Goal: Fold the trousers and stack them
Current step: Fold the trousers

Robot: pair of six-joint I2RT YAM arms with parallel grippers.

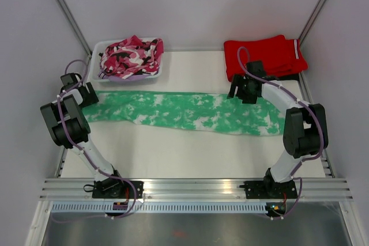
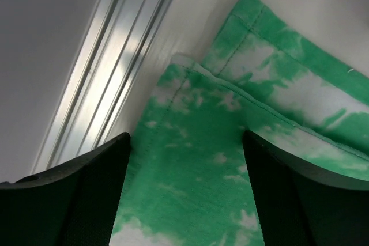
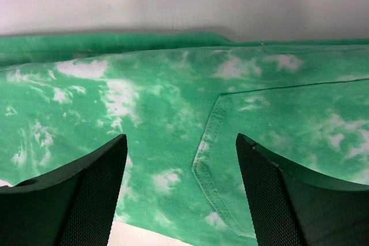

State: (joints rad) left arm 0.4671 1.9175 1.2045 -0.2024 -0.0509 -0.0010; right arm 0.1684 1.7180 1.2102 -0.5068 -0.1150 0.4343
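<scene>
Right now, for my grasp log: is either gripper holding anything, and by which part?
Nothing is held. The left gripper stands open above the leg hems of the trousers; the right gripper stands open above their pocket.

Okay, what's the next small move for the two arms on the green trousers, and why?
Probably pinch with the left while the right waits. The trousers lie stretched flat; the left pincer hangs open over the leg hems, the right pincer open over the pocket end, neither gripping yet.
</scene>
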